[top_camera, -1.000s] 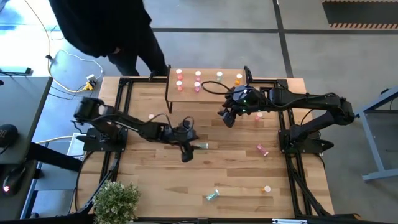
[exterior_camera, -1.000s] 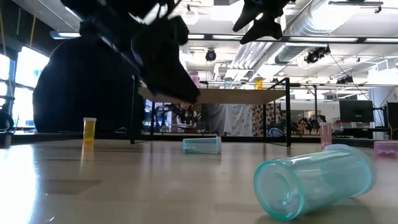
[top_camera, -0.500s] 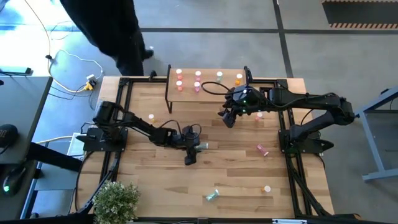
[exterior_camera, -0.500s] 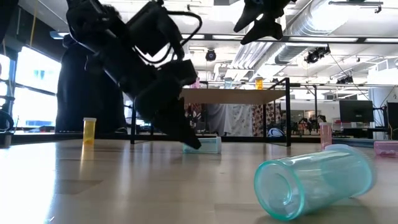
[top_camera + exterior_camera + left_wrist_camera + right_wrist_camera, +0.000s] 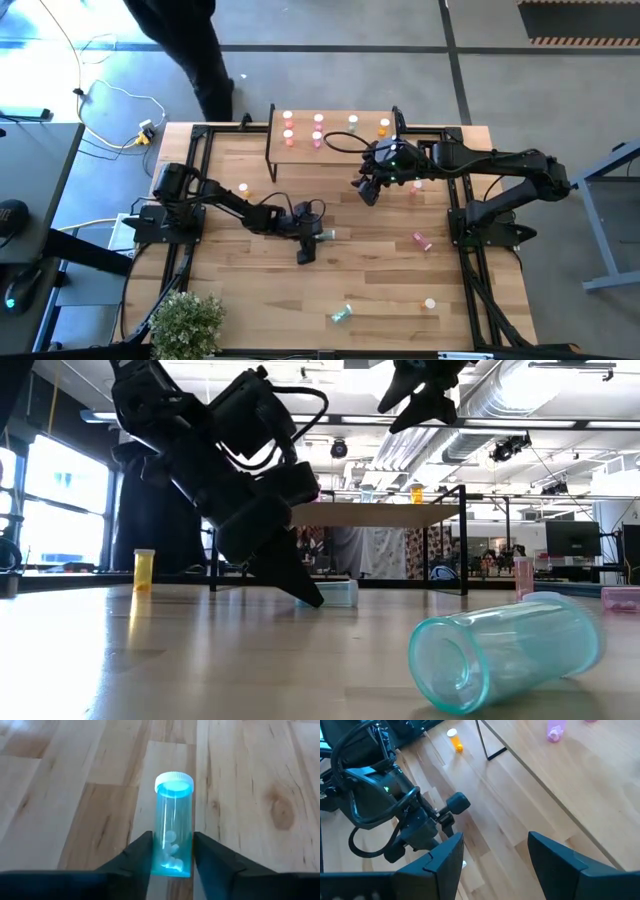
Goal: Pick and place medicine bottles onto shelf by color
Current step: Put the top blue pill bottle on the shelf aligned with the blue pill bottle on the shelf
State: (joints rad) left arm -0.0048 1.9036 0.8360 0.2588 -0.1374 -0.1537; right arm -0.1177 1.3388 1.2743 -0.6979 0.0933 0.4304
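The left gripper (image 5: pixel 318 235) is down at the tabletop near the middle of the table (image 5: pixel 380 290), with a teal bottle (image 5: pixel 172 827) lying on its side between its two fingers (image 5: pixel 137 855). In the left wrist view the fingers stand on either side of the bottle's lower end, right against it or nearly so; whether they are actually pressing on it cannot be told. The bottle's white cap points away from the gripper, and small white pills show inside.

The right gripper (image 5: pixel 366 189) hangs in the air right of centre, just in front of the shelf (image 5: pixel 335 150), with its fingers partly open and nothing between them.

The shelf stands at the far edge of the table. On it are several bottles: a pink group (image 5: pixel 289 132) at the left end, a pale one (image 5: pixel 353 121) farther right, and an orange one (image 5: pixel 384 126) nearest the right end.

Other bottles are scattered on the table. An orange bottle (image 5: pixel 243 187) stands left of the shelf's near leg. A pink bottle (image 5: pixel 422 241) lies on its side at the right, near the right arm's base. A second teal bottle (image 5: pixel 341 314) lies on its side close to the near edge, and a small light-capped bottle (image 5: pixel 430 302) stands to its right.

A potted plant (image 5: pixel 187 325) sits at the near left corner. A person in dark clothes (image 5: pixel 190 45) stands on the floor beyond the far left corner of the table.
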